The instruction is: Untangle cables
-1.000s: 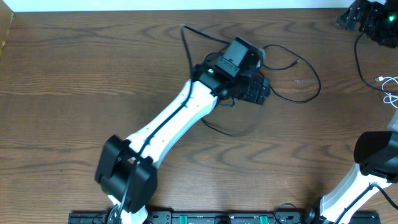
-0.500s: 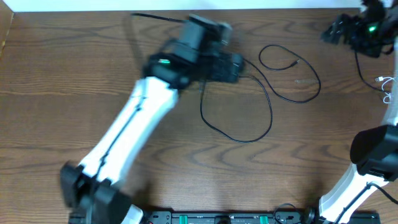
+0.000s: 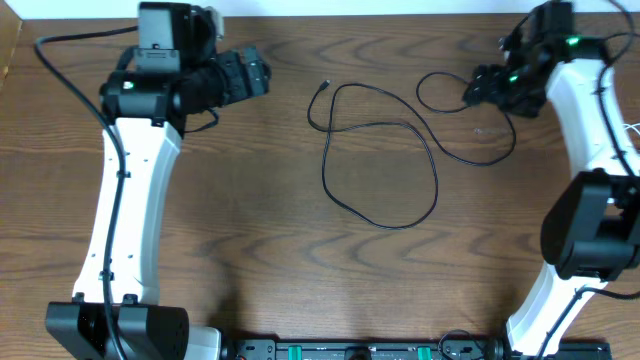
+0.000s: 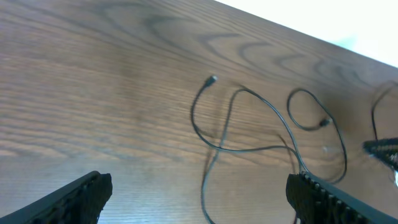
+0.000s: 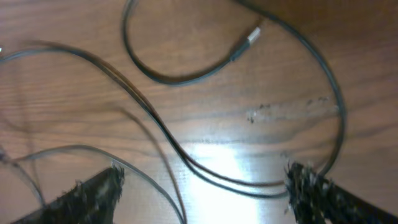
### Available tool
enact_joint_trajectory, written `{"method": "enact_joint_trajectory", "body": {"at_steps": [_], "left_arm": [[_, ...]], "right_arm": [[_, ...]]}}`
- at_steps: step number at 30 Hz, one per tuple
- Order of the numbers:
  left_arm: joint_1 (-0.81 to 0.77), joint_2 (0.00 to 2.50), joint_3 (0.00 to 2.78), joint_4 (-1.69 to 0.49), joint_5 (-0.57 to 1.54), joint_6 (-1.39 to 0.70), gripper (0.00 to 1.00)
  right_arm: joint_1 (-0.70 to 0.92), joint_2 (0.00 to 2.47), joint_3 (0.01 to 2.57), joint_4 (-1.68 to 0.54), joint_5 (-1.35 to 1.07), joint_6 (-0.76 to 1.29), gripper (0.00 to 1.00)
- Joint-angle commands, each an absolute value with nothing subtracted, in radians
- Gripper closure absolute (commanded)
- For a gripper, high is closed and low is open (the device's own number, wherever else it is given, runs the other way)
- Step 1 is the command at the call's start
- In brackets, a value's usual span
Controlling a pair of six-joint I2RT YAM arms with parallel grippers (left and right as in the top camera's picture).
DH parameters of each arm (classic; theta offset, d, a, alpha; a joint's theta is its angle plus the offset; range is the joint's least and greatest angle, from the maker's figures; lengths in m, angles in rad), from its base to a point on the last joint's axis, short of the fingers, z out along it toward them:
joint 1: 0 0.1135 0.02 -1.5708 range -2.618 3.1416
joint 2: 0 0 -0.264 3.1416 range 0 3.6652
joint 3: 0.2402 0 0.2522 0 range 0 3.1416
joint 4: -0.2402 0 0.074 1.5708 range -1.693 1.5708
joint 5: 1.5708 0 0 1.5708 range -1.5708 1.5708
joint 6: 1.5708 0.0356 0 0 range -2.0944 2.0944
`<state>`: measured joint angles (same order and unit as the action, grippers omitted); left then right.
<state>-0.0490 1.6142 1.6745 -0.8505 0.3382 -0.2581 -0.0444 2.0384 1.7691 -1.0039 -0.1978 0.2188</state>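
Note:
The black cable lies loose on the table in wide loops, one plug end pointing up-right. Its smaller right loop ends in a plug. My left gripper hovers at the upper left, open and empty, well away from the cable. Its wrist view shows the black cable ahead of the open left gripper. My right gripper is over the right loop, open. In its wrist view a black cable strand runs on the wood between the tips of the right gripper. A sliver of white cable shows at the right edge.
The wooden table ends at a white wall along the top edge. The left arm's own thick black wire arcs at the upper left. The right arm stands along the right side, covering most of that edge.
My left arm swung from the table's middle to the upper left, leaving the black cable spread out. My right arm came from the far right corner to the cable's right loop.

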Motion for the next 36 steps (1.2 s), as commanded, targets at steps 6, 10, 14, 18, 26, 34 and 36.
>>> {"method": "enact_joint_trajectory", "body": {"at_steps": [6, 10, 14, 18, 26, 34, 36], "left_arm": [[-0.036, 1.615, 1.672, -0.868, 0.317, -0.259, 0.05], [-0.036, 1.615, 1.672, -0.879, 0.318, -0.259, 0.05], [-0.036, 1.615, 1.672, -0.887, 0.318, -0.259, 0.05], [-0.036, 1.615, 1.672, -0.887, 0.318, -0.259, 0.05], [-0.036, 1.615, 1.672, -0.887, 0.318, -0.259, 0.05], [-0.036, 1.615, 1.672, -0.886, 0.317, -0.259, 0.05], [-0.036, 1.615, 1.672, -0.886, 0.318, -0.259, 0.05]], "right_arm": [[0.07, 2.048, 1.535, -0.746, 0.062, 0.671, 0.36], [0.087, 2.048, 1.456, -0.609, 0.088, 0.778, 0.61], [0.084, 2.048, 1.409, -0.521, 0.093, 0.831, 0.68], [0.08, 2.048, 1.404, -0.467, 0.107, 0.837, 0.67], [0.064, 2.048, 1.406, -0.393, 0.102, 0.837, 0.61], [0.01, 2.078, 1.414, -0.391, 0.071, 0.821, 0.59], [0.005, 2.096, 1.42, -0.38, 0.057, 0.803, 0.57]]}}
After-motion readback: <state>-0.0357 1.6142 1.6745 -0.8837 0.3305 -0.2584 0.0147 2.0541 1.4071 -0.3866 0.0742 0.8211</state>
